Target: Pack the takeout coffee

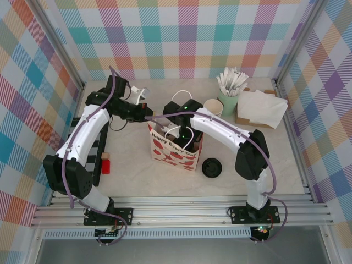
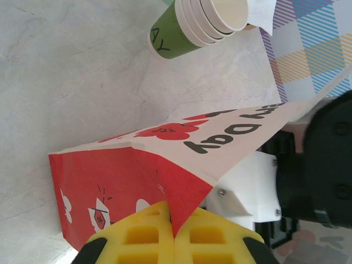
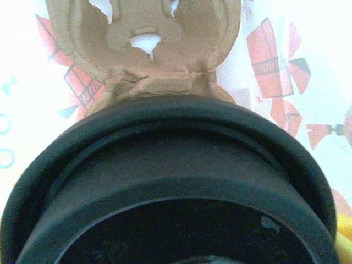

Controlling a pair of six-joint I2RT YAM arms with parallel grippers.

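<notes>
As left fingers (image 2: 143, 237) clamp the bag (image 2: 126, 181), wide-spread right fingers (image 3: 347, 236) grip the coffee (image 3: 176, 181); lower squarely into the carrier (image 3: 148, 33).

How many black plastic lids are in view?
2. A loose round black plastic lid lies on the table right of the red-and-white paper bag. The takeout coffee's black lid is inside that bag, close to the right wrist camera. Others may be hidden.
</notes>
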